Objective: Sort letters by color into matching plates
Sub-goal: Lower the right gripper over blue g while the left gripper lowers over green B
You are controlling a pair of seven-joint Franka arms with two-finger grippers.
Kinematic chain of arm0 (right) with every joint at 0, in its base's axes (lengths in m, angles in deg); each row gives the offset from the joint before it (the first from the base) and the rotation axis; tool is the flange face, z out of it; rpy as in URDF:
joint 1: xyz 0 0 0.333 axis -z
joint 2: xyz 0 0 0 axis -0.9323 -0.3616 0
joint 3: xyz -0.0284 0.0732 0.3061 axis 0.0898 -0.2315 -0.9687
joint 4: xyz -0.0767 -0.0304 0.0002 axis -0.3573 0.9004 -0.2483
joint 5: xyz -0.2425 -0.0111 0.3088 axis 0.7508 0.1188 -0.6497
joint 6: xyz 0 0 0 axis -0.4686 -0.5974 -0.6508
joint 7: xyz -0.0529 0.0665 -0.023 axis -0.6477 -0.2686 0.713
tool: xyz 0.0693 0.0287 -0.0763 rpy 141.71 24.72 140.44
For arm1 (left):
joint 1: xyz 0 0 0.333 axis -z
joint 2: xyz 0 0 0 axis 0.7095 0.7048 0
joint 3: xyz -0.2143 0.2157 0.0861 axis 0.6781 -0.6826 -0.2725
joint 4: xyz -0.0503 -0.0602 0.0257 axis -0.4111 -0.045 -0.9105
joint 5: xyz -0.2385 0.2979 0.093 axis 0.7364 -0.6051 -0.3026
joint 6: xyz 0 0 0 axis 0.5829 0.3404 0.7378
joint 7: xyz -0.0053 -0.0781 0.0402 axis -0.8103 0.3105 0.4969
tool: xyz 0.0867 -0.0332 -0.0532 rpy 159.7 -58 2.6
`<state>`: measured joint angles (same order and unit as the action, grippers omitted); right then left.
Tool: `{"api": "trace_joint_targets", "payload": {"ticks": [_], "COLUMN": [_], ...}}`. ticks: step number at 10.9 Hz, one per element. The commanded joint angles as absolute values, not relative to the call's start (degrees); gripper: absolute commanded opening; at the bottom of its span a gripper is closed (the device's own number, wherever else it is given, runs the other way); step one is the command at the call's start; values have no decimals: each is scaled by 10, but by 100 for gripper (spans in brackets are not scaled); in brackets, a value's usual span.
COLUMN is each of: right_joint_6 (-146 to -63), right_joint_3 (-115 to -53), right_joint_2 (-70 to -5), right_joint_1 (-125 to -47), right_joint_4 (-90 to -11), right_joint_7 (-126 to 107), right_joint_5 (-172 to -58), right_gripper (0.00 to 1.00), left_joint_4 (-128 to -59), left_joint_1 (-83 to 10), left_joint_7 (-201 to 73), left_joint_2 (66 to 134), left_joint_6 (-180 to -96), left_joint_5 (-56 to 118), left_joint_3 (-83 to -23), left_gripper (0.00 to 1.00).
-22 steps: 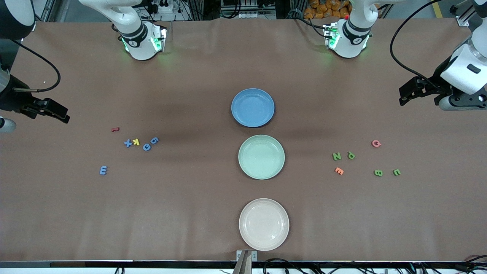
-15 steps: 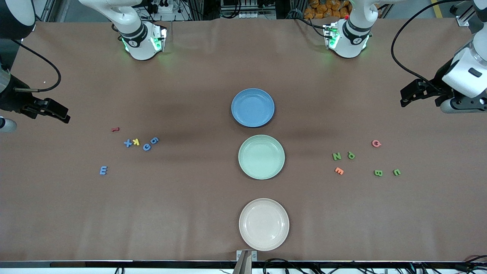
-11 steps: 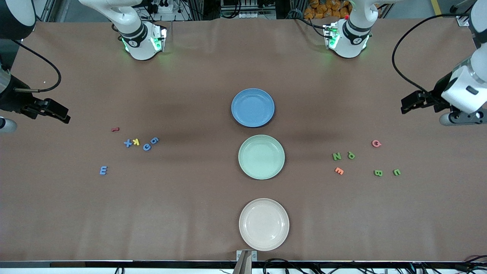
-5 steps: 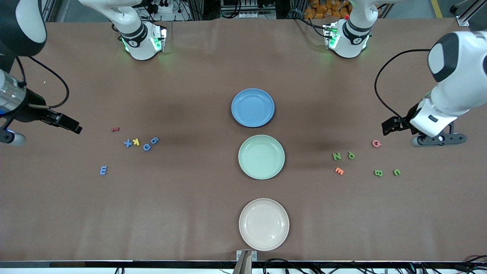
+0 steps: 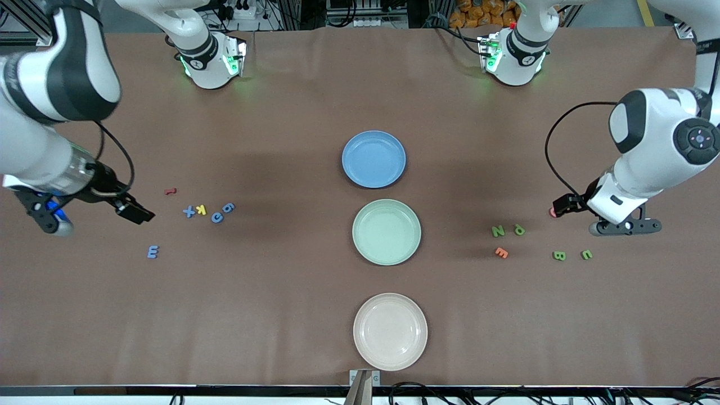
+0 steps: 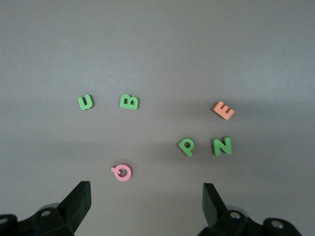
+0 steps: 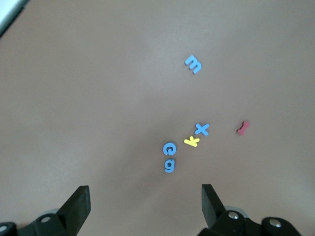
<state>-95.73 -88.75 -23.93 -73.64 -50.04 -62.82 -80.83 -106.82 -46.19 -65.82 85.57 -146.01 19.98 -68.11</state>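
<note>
The blue plate (image 5: 374, 159) and the mint green plate (image 5: 386, 232) sit mid-table. Blue letters X (image 5: 189, 211), G (image 5: 217, 217), 9 (image 5: 228, 207) and E (image 5: 152, 251) lie toward the right arm's end. Green letters N (image 5: 498, 230), P (image 5: 518, 229), B (image 5: 558, 255) and U (image 5: 586, 254) lie toward the left arm's end. My right gripper (image 5: 135, 212) is open and empty over bare table beside the X; its wrist view shows the 9 (image 7: 169, 165). My left gripper (image 5: 562, 203) is open and empty over a pink Q (image 6: 122, 172).
A cream-beige plate (image 5: 390, 331) sits nearest the front camera. A yellow K (image 5: 201, 210) and a red piece (image 5: 170, 191) lie among the blue letters. An orange E (image 5: 501, 252) lies among the green ones.
Both arms have swung in from the table's ends and come down toward the letter groups. The left gripper now partly covers the pink Q. No letter or plate has moved.
</note>
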Motion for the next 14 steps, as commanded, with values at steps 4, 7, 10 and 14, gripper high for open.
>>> {"api": "trace_joint_targets", "payload": {"ticks": [4,7,10,14], "right_joint_6": [-1144,-1257,-1317,-1369], "right_joint_3": [-885,-889,-890,-890], "right_joint_2": [-258,-259,-274,-344], "right_joint_1": [-774,-783,-784,-784], "right_joint_4": [-656,-749,-794,-794], "right_joint_7": [-788,-790,-790,-809], "right_joint_5": [-815,-815,-815,-816], "right_gripper": [100,100,100,100], "left_joint_4": [-1098,-1098,-1098,-1093], "left_joint_1": [-482,-482,-483,-514], "left_joint_7": [-675,-675,-675,-676], "left_joint_2": [904,930,945,977], "left_joint_6": [-1538,-1548,-1551,-1596], "left_joint_5": [185,185,185,113], "left_joint_3": [-676,-678,-678,-674], "left_gripper": [100,100,100,100]}}
